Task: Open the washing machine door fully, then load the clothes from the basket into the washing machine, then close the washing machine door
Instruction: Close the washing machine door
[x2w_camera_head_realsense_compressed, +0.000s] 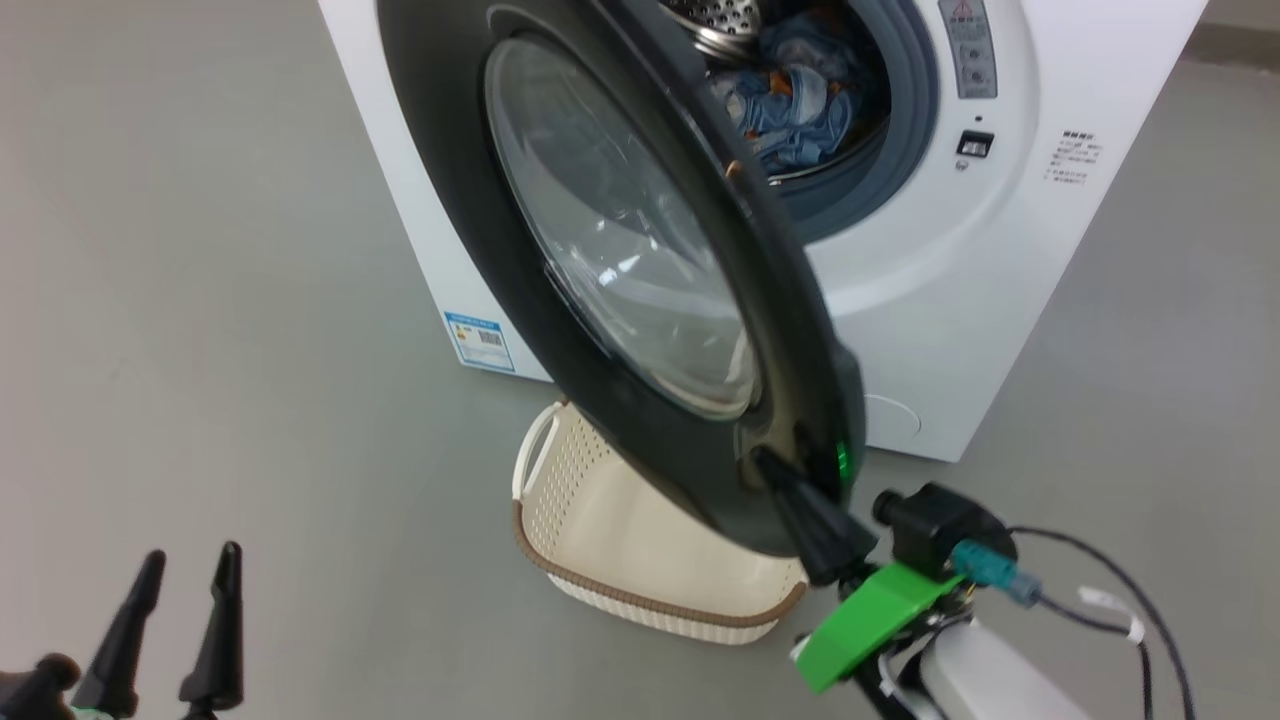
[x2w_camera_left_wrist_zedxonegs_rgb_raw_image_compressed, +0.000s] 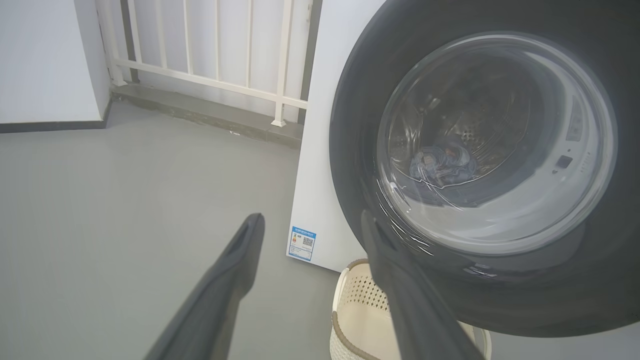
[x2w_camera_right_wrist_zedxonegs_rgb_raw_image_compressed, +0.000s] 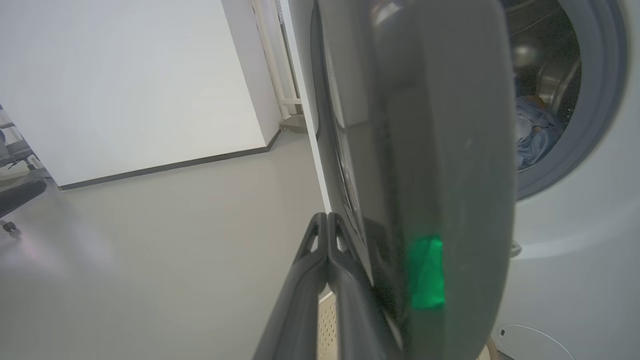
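Note:
The washing machine (x2w_camera_head_realsense_compressed: 1000, 250) stands with its black, glass-windowed door (x2w_camera_head_realsense_compressed: 440, 150) swung partway out. Light blue clothes (x2w_camera_head_realsense_compressed: 795, 100) lie inside the steel drum, and they show through the glass in the left wrist view (x2w_camera_left_wrist_zedxonegs_rgb_raw_image_compressed: 442, 162). The cream basket (x2w_camera_head_realsense_compressed: 620, 540) sits on the floor under the door, and the part I see holds nothing. My right gripper (x2w_camera_head_realsense_compressed: 762, 462) is shut with its tips against the door's outer face near the free lower edge (x2w_camera_right_wrist_zedxonegs_rgb_raw_image_compressed: 327, 216). My left gripper (x2w_camera_head_realsense_compressed: 193, 552) hangs open at the lower left, apart from everything (x2w_camera_left_wrist_zedxonegs_rgb_raw_image_compressed: 310, 220).
Grey floor spreads to the left of the machine. A white railing (x2w_camera_left_wrist_zedxonegs_rgb_raw_image_compressed: 215, 50) and a white wall (x2w_camera_right_wrist_zedxonegs_rgb_raw_image_compressed: 125, 75) stand behind. A chair base (x2w_camera_right_wrist_zedxonegs_rgb_raw_image_compressed: 15, 195) shows at the far left. A blue label (x2w_camera_head_realsense_compressed: 480, 340) and a round filter cover (x2w_camera_head_realsense_compressed: 895, 420) mark the machine's front.

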